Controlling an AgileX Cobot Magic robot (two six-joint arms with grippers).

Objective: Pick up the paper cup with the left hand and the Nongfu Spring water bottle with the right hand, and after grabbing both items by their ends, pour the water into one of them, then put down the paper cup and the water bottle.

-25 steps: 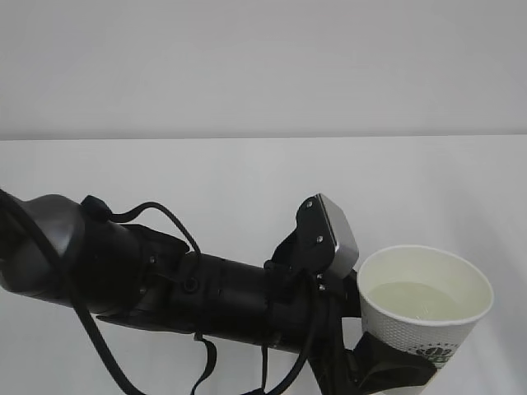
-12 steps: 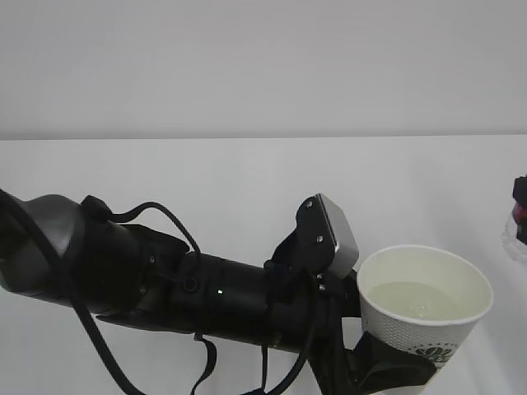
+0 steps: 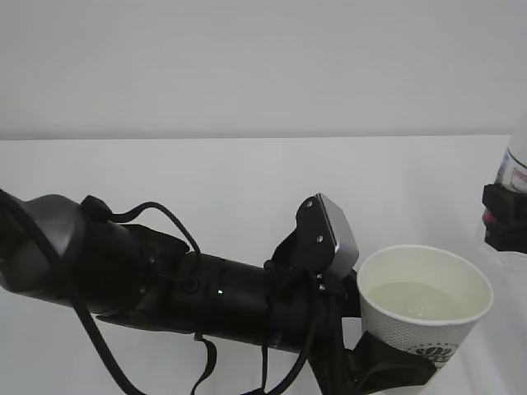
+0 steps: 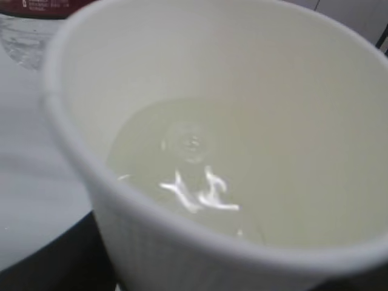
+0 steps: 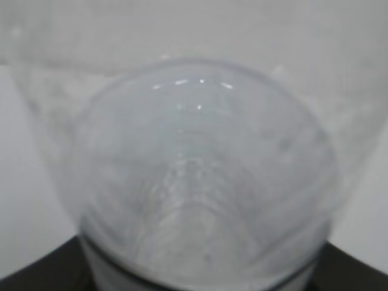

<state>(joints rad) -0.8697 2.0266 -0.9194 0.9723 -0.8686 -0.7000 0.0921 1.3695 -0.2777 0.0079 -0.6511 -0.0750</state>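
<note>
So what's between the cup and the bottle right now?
Only bare white table, seen in the exterior view, separates the paper cup from the bottle.

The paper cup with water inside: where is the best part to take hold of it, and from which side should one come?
Grip the paper cup low on its wall, from the side, where the left claw holds it now. It stands upright with water in it and its mouth open. The wall is thin and tapers downward, so squeezing near the rim could buckle it and spill; a gentle hold is probably safest.
</note>
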